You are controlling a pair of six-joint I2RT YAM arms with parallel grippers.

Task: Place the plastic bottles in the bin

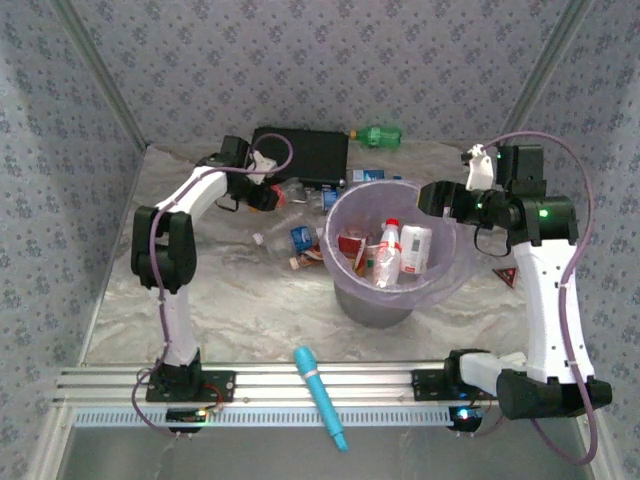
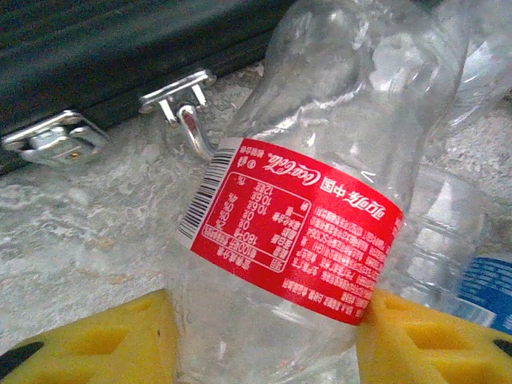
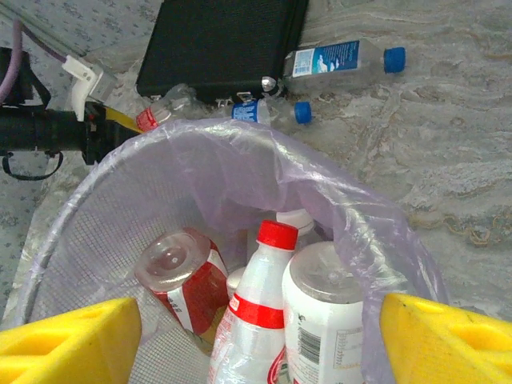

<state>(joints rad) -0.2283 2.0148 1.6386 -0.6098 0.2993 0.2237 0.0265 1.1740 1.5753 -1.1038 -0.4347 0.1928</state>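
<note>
Robot lab booth: patterned cloth walls [image 1: 330,60], aluminium rail [image 1: 120,380], marbled tabletop [image 1: 250,310]

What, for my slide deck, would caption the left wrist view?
Left gripper straddling a crumpled clear red-labelled bottle beside the latched black case on the marbled table.

Clearances around my two arms.
Black box [image 1: 300,155] walls the far side by my left gripper [image 1: 265,195]; loose bottles [image 1: 300,240] crowd its flank; bin [image 1: 380,305] mouth gapes beneath my right gripper [image 1: 435,197]; near-left table [image 1: 240,310] open.
</note>
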